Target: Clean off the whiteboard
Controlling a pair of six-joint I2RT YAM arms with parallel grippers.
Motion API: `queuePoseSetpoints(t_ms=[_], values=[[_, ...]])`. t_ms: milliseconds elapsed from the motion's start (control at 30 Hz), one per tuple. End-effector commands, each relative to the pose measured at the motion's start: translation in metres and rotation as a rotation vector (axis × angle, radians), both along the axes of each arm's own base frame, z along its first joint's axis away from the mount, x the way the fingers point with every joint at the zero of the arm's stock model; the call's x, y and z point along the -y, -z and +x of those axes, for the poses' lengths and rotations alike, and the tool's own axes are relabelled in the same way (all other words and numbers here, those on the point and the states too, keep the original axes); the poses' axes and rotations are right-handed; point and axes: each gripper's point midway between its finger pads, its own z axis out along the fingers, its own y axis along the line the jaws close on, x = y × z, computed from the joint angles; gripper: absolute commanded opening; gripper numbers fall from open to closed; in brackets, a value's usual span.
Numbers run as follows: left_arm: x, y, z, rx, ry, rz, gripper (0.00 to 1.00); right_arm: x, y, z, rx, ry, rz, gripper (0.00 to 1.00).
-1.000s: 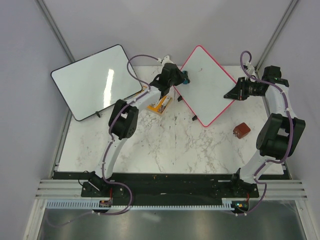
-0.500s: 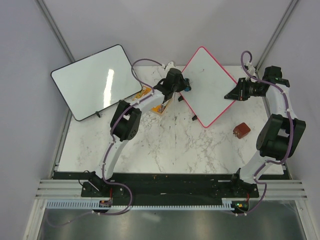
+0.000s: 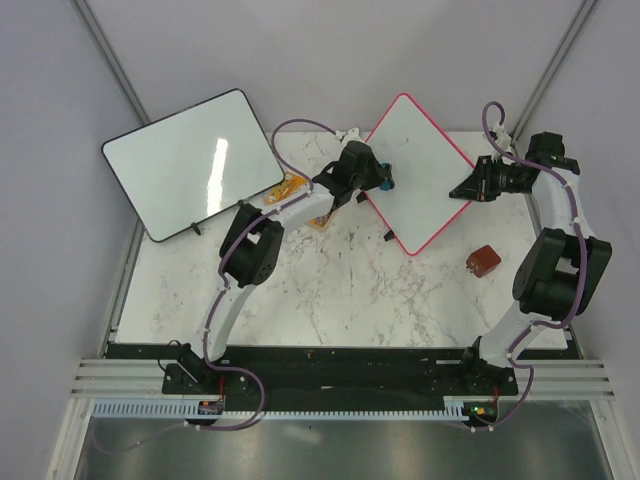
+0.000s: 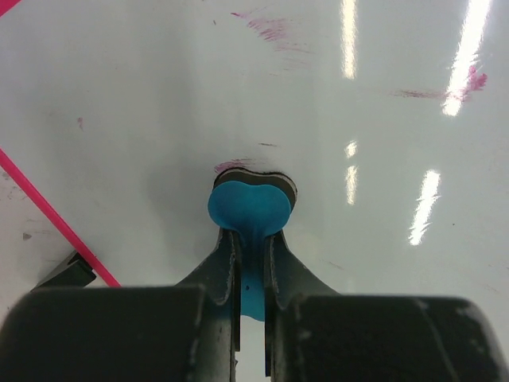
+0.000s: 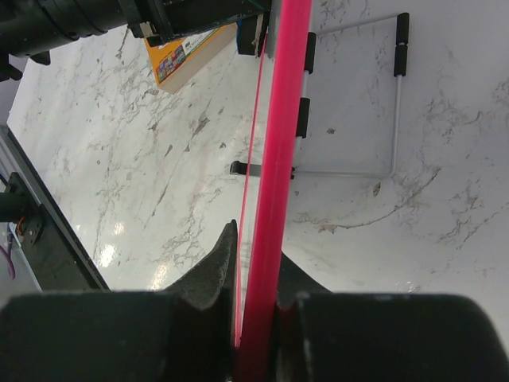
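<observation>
- The whiteboard (image 3: 415,170) stood at the far edge of the worktop (image 3: 330,290), its frame clamped by the right gripper (image 5: 256,263).
- The eraser (image 4: 249,205), pinched by the left gripper (image 4: 250,243), was best pressed flat across the red marks (image 4: 266,28).

The square whiteboard (image 3: 420,175), pink-framed with rounded corners, stands toward the far right of the marble table (image 3: 330,290), turned so it reads as a diamond from above. Faint red smears (image 4: 269,29) mark its glossy white face. Its wire stand (image 5: 395,119) with black feet rests on the tabletop.
</observation>
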Motion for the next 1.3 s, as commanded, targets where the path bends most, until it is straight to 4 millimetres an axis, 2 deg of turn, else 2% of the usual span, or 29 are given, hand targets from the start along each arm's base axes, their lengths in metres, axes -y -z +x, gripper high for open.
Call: queuePoseSetpoints(t_ms=[0,33,133,267,300,333,367,400,500,533,600,633,700,733,833,967,1067,1167,1267], values=[[-0.022,0.075,-0.013,-0.2,0.023,0.044,0.02,-0.029,0.038,-0.016,0.083,-0.244,-0.117,0.0],[-0.031,0.075,-0.007,-0.201,-0.003,0.048,0.02,-0.028,0.038,-0.015,0.084,-0.242,-0.118,0.0],[-0.074,0.076,0.023,-0.206,-0.13,0.046,0.02,-0.028,0.039,-0.016,0.081,-0.243,-0.117,0.0],[-0.084,0.068,0.046,-0.179,-0.157,0.002,0.02,-0.029,0.038,-0.016,0.085,-0.244,-0.116,0.0],[-0.079,0.054,0.054,-0.145,-0.151,-0.012,0.02,-0.029,0.039,-0.016,0.082,-0.244,-0.115,0.0],[-0.074,0.049,0.057,-0.128,-0.141,-0.022,0.02,-0.028,0.038,-0.016,0.083,-0.243,-0.116,0.0],[-0.069,0.052,0.059,-0.125,-0.125,-0.025,0.02,-0.029,0.039,-0.016,0.08,-0.244,-0.115,0.0],[-0.062,0.035,0.066,-0.088,-0.119,-0.051,0.02,-0.028,0.039,-0.016,0.08,-0.243,-0.116,0.0],[-0.036,0.012,0.063,-0.03,-0.05,-0.087,0.02,-0.029,0.039,-0.016,0.081,-0.244,-0.117,0.0],[-0.022,0.007,0.055,-0.019,-0.026,-0.085,0.02,-0.029,0.039,-0.016,0.082,-0.245,-0.117,0.0],[-0.006,-0.012,0.05,0.045,-0.002,-0.093,0.02,-0.029,0.039,-0.016,0.082,-0.245,-0.115,0.0],[0.011,-0.023,0.039,0.082,0.025,-0.106,0.02,-0.029,0.039,-0.016,0.083,-0.245,-0.116,0.0],[0.021,-0.035,0.033,0.144,0.022,-0.095,0.02,-0.029,0.038,-0.016,0.084,-0.246,-0.116,0.0],[0.035,-0.051,0.025,0.189,0.038,-0.114,0.02,-0.029,0.038,-0.017,0.085,-0.246,-0.115,0.0],[0.051,-0.072,0.017,0.264,0.045,-0.129,0.02,-0.03,0.037,-0.017,0.087,-0.247,-0.113,0.0],[0.055,-0.109,0.025,0.356,0.009,-0.175,0.02,-0.03,0.037,-0.017,0.089,-0.248,-0.112,0.0],[0.051,-0.123,0.034,0.409,-0.038,-0.177,0.02,-0.03,0.036,-0.017,0.093,-0.248,-0.114,0.0],[0.046,-0.123,0.042,0.428,-0.078,-0.158,0.02,-0.029,0.038,-0.017,0.088,-0.248,-0.112,0.0],[0.041,-0.108,0.048,0.418,-0.105,-0.12,0.02,-0.029,0.037,-0.017,0.09,-0.247,-0.113,0.0]])
